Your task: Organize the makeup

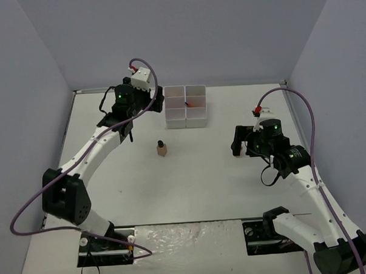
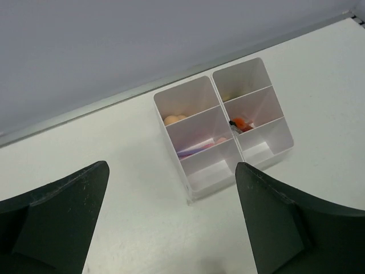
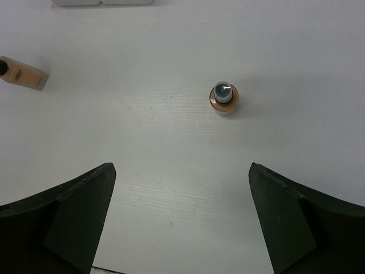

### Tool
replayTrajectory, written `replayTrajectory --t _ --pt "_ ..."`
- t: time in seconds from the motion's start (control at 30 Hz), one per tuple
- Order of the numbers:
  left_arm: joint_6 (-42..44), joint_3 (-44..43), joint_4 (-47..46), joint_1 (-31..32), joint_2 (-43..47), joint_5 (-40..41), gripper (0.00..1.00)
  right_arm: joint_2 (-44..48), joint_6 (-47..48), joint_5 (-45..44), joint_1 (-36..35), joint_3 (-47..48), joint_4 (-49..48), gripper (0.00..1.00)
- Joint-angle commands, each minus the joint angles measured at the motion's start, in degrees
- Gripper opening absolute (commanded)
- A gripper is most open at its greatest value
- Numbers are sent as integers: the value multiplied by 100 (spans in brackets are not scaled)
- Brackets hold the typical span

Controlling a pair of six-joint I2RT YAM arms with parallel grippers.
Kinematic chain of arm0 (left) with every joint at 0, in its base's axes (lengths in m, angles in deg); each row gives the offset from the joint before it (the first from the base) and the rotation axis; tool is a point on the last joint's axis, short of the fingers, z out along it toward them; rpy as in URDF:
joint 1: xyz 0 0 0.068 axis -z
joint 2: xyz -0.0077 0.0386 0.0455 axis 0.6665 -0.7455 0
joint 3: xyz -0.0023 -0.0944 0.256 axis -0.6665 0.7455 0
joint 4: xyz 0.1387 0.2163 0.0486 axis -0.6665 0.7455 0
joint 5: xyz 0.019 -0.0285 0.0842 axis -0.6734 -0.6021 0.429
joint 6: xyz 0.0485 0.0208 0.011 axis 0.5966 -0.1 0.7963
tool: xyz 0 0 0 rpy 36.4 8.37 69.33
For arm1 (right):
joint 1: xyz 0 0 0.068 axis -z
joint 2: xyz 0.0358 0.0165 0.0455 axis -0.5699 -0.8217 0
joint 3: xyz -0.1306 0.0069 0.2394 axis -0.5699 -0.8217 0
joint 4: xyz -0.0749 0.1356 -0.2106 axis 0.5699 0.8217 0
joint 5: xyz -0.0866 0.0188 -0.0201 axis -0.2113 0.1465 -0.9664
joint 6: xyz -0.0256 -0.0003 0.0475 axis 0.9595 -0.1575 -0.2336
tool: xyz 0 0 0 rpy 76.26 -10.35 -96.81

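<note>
A tan bottle with a black cap (image 1: 162,149) lies on the table in front of the white compartment box (image 1: 186,115); it shows at the left edge of the right wrist view (image 3: 24,74). A small round gold-rimmed tube (image 3: 224,97) stands upright ahead of my right gripper (image 3: 182,166), which hangs open and empty above the table (image 1: 244,141). My left gripper (image 2: 171,171) is open and empty, raised near the box's front-left corner (image 1: 146,102). In the box (image 2: 197,194) lie peach sponges (image 2: 174,120), pink sticks (image 2: 199,147) and an orange-and-black item (image 2: 242,124).
The box's two nearest compartments hold nothing. The back wall runs just behind the box, and side walls close in the table on the left and right. Both arm bases sit at the near edge.
</note>
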State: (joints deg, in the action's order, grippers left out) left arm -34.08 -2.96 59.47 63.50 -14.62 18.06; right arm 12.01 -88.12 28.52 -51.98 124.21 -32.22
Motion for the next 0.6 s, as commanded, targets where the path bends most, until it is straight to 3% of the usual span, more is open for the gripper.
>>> replayTrajectory --t 0.0,0.13,0.33,0.57 --pt "-1013 316 1090 159 914 1040 96 166 3 -77 27 279 -268 100" --pt "-1313 772 1874 159 1277 1234 97 168 33 -52 27 278 -302 100" --pt "-1847 1272 2036 173 1549 1240 97 110 69 -51 27 363 -312 100" --pt "-1712 1314 2115 371 1559 1269 97 122 39 -42 27 425 -315 100"
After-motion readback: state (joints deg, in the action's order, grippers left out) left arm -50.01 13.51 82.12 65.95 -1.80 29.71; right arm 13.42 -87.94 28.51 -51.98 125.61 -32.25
